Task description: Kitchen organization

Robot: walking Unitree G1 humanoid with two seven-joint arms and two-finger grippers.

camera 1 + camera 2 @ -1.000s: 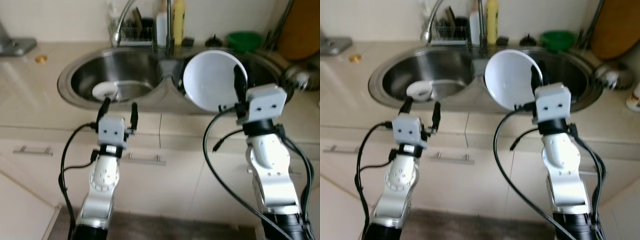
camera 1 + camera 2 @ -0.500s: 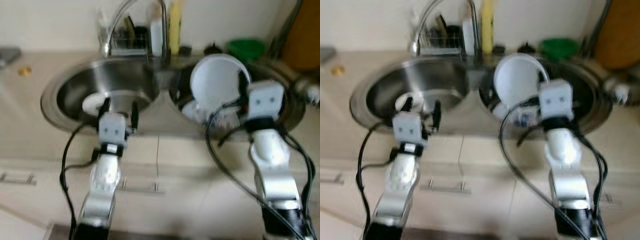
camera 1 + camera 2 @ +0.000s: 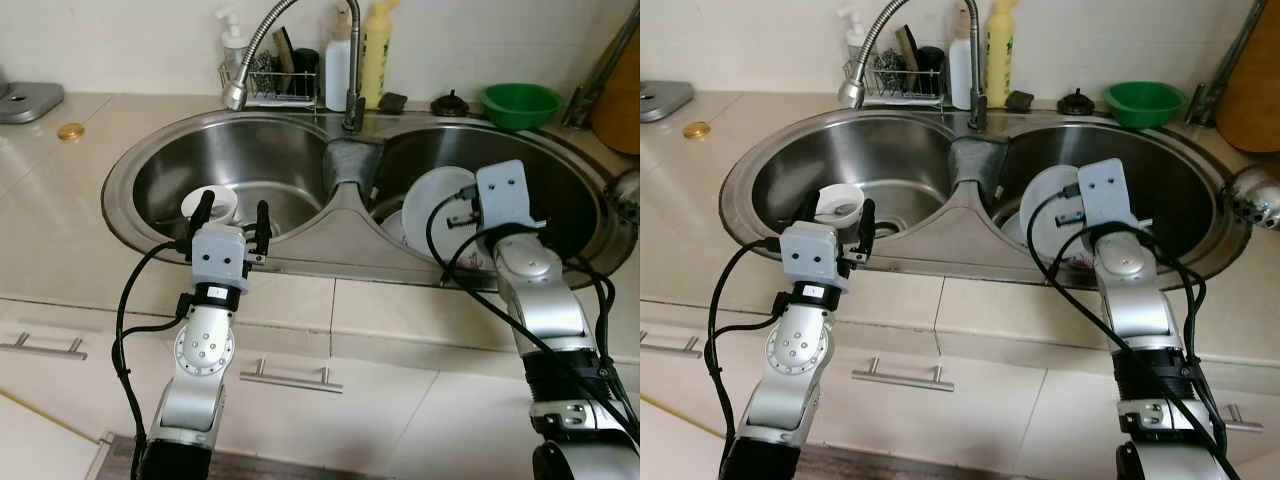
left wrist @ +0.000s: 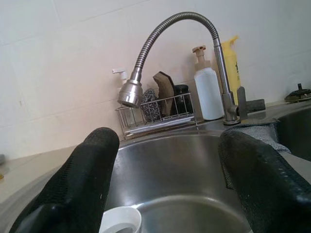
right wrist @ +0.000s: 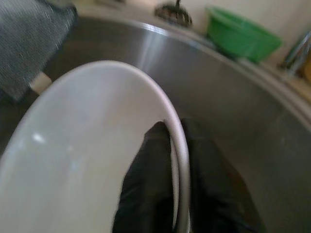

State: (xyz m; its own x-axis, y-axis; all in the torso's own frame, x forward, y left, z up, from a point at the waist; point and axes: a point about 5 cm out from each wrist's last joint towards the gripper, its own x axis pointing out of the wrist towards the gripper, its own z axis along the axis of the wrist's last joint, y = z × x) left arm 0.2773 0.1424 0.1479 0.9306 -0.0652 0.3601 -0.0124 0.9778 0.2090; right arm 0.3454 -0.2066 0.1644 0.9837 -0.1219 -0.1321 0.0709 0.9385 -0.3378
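White plate point(image 3: 436, 214), centre-right of the head view: stood on edge in the right basin point(image 3: 570, 190) of the steel sink, its rim pinched between the right gripper point(image 5: 176, 160)'s two black fingers, one on each face, its disc reaching left from the jaws toward the divider. Any set-down looks to turn on that upright tilt, since more dishes seem to lie beneath it. Left gripper point(image 3: 230, 213), lower centre-left, hangs spread and empty at the left basin's front rim, just short of a small white cup point(image 3: 210, 203).
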